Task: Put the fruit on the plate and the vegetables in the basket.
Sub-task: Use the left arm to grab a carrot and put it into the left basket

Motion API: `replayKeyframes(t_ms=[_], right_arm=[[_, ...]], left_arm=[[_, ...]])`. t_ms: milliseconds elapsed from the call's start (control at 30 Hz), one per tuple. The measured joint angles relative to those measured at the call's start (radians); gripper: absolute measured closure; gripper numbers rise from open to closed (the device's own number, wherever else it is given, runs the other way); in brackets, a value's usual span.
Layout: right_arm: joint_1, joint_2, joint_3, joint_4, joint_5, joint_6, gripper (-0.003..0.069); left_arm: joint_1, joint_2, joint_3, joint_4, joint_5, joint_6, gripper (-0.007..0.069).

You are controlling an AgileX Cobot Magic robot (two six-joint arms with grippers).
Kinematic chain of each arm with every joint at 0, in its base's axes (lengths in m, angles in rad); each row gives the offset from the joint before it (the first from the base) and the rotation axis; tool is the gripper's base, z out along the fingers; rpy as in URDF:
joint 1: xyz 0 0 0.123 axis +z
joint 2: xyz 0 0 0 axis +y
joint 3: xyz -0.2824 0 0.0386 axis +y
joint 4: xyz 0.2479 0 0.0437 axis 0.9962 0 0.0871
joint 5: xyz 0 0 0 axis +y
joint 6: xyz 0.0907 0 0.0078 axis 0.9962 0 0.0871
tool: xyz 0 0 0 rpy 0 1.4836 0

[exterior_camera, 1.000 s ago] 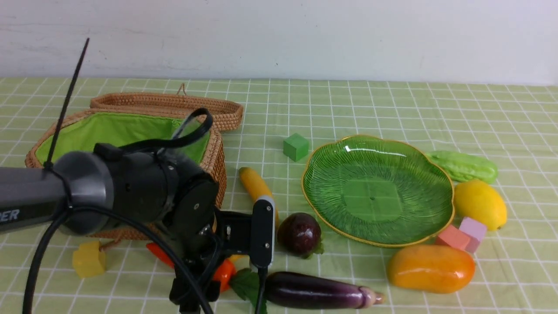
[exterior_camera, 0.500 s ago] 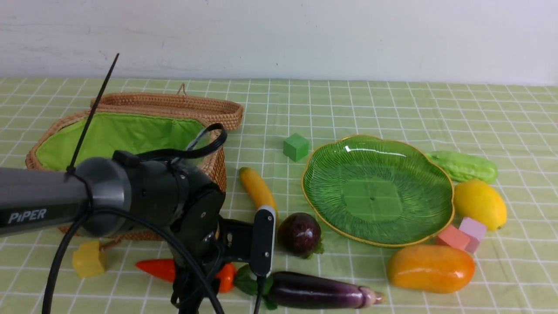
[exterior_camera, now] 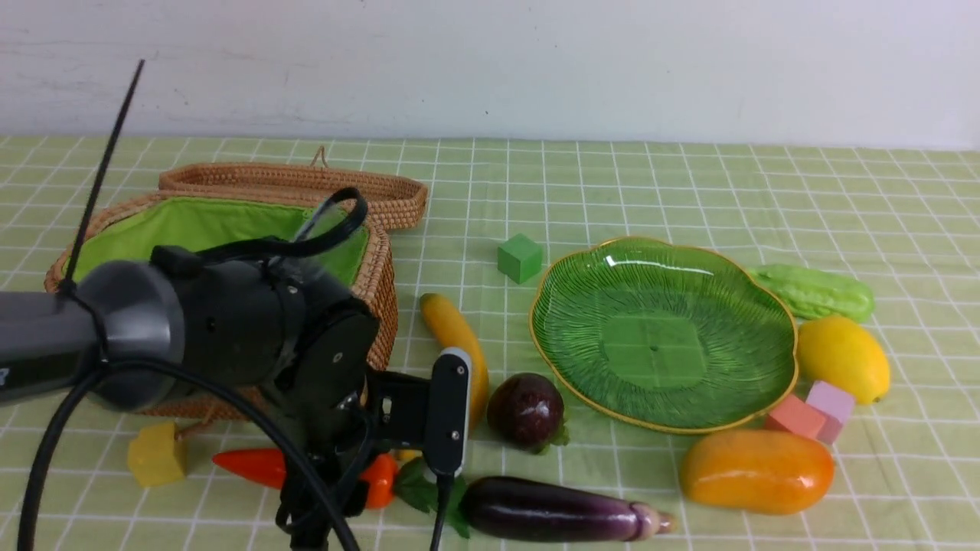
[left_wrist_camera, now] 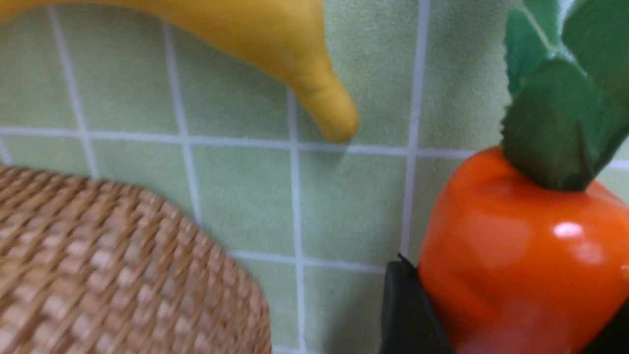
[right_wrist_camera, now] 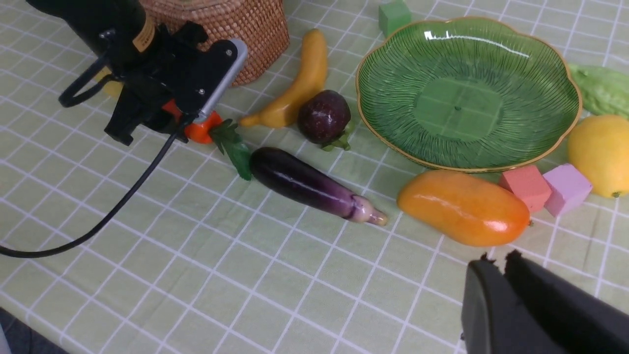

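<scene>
My left gripper [exterior_camera: 344, 490] is shut on the thick end of the red-orange carrot [exterior_camera: 253, 468], low in front of the wicker basket [exterior_camera: 383, 291]; a black finger [left_wrist_camera: 403, 305] presses the carrot's side. The banana [exterior_camera: 452, 329] and round purple fruit [exterior_camera: 527, 409] lie between the basket and the empty green plate [exterior_camera: 658, 337]. At the front lie the aubergine [exterior_camera: 551, 509] and the mango [exterior_camera: 756, 471]. The lemon [exterior_camera: 842, 358] and pale green gourd [exterior_camera: 815, 291] are right of the plate. My right gripper [right_wrist_camera: 499, 258] is shut and empty, held high above the table.
A green cube [exterior_camera: 520, 257] sits left of the plate's back edge. Red [exterior_camera: 794, 417] and pink [exterior_camera: 831, 405] cubes sit between mango and lemon. The basket's lid [exterior_camera: 306, 187] lies open behind it, its yellow block [exterior_camera: 156, 455] in front. My left arm's cable [right_wrist_camera: 123, 196] trails over the cloth.
My left gripper has closed on the carrot and shifted left with it. The carrot's tip now points further left and its leaves have pulled back from the aubergine.
</scene>
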Motion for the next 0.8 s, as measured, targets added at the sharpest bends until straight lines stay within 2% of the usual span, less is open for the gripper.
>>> replayKeyframes(t_ms=[300, 533, 800], right_arm=[[0.000, 0.000, 0.000, 0.005, -0.001, 0.000, 0.0605], [0.000, 0.000, 0.000, 0.028, -0.029, 0.000, 0.0605], [0.000, 0.000, 0.000, 0.039, -0.056, 0.000, 0.0605]], left_arm=[[0.000, -0.087, 0.000, -0.047, 0.052, 0.000, 0.0246], [0.000, -0.131, 0.000, -0.150, 0.112, -0.006, 0.0246], [0.000, -0.254, -0.010, -0.221, 0.148, -0.126, 0.0246]])
